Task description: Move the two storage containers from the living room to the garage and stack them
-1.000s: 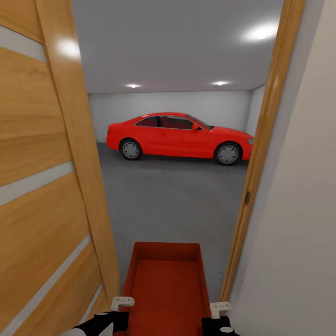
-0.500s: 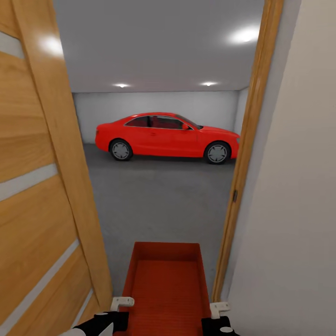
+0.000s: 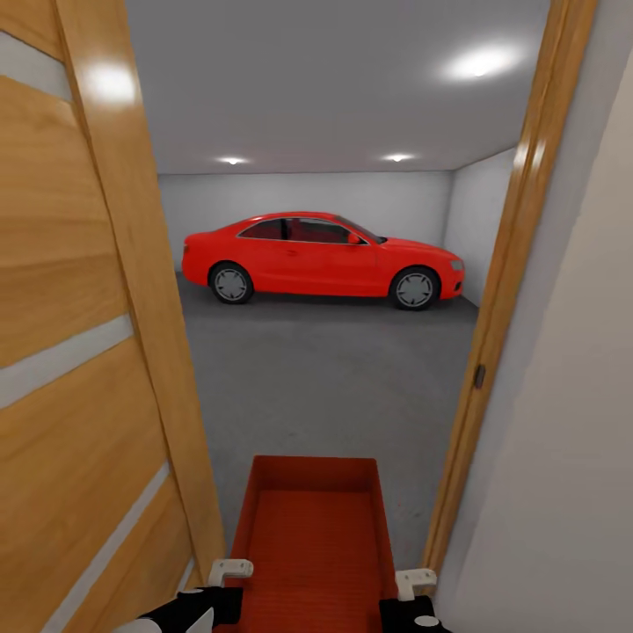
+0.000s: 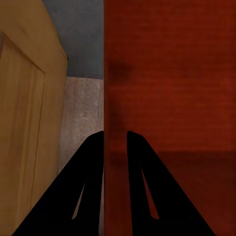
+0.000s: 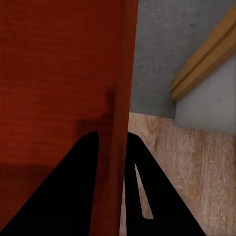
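One orange-red storage container (image 3: 312,536) is carried low in front of me, its open top up, in the doorway to the garage. My left gripper (image 3: 230,571) is shut on its left wall and my right gripper (image 3: 415,580) on its right wall. The left wrist view has the black fingers (image 4: 93,162) pinching the container's wall (image 4: 172,73). In the right wrist view the gripper (image 5: 112,140) clamps the other wall (image 5: 54,64). Ahead lies the garage's dark grey floor (image 3: 334,378). The second container is out of view.
An open wooden door (image 3: 88,352) stands close on the left, and the wooden door frame (image 3: 501,316) with a white wall (image 3: 571,457) on the right. A red car (image 3: 321,259) is parked across the garage's far side. Light wood planks (image 5: 187,162) lie below the grippers.
The whole picture has shifted with the camera: the doorway drew left, then swung back and looks wider. The container and both grippers keep their place in the view.
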`<state>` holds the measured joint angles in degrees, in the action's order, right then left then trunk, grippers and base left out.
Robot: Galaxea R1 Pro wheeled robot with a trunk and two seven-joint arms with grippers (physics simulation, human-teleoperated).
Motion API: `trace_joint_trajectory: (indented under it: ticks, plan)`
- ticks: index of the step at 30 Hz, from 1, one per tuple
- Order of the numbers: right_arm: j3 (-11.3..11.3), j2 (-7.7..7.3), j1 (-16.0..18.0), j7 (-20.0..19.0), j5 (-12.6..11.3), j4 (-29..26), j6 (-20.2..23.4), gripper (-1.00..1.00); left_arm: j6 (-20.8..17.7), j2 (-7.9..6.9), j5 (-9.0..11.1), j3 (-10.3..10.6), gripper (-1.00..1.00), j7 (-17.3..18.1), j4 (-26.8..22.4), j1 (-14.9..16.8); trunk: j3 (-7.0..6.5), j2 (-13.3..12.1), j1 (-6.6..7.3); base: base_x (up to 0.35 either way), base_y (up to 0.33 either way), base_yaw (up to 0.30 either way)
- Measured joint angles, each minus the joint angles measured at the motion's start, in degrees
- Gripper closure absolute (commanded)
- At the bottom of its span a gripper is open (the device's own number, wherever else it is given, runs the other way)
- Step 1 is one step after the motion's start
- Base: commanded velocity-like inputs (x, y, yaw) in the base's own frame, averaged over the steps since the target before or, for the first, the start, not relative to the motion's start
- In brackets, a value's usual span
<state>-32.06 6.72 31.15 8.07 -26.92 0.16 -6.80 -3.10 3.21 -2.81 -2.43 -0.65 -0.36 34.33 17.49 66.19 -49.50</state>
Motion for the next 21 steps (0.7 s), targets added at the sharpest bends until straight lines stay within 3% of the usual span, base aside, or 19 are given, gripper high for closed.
trace_joint_trajectory:
  ticks: [6, 21]
  plan:
    - [-0.02, 0.00, 0.00, 0.01, -0.04, 0.02, -0.05, 1.00, 0.00, 0.01, 0.00, 0.01, 1.00, -0.01, -0.01, 0.00, 0.00, 0.00, 0.00, 0.006, 0.009, -0.039]
    - [-0.03, -0.01, 0.00, 0.01, -0.02, 0.00, -0.06, 1.00, 0.05, 0.03, 0.02, 0.02, 1.00, -0.08, 0.01, 0.00, 0.00, 0.00, 0.00, 0.000, 0.000, -0.179]
